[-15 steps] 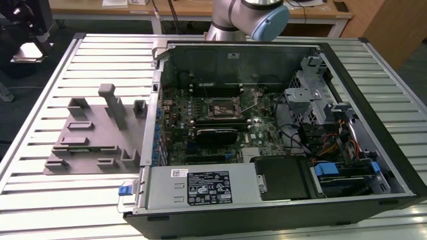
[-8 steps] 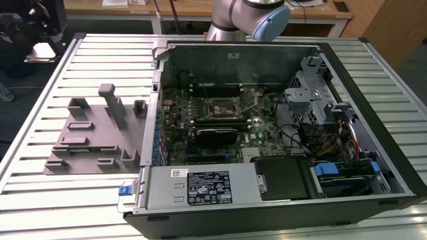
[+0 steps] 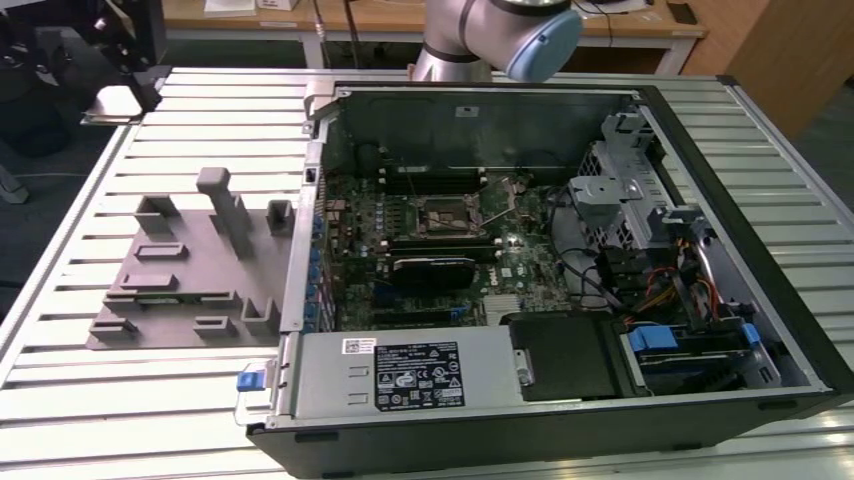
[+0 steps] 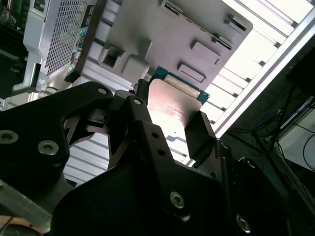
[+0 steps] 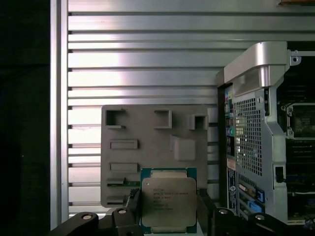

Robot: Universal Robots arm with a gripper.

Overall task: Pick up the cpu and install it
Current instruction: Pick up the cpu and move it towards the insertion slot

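Gripper [image 5: 169, 212] clamped on the cpu [image 5: 169, 199] by two opposite edges, over the grey fixture [image 5: 147, 147] beside the open computer case [image 5: 251, 123]; carry likely needs chip level, grip firm, corners squared to the socket [image 3: 445, 213].

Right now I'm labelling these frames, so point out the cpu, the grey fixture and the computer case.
cpu [image 5: 168, 201]: first wrist view, middle of its metal top plate.
grey fixture [image 5: 152, 150]: first wrist view, bare flat base between its slots.
computer case [image 3: 534, 125]: exterior view, bare inner metal wall.
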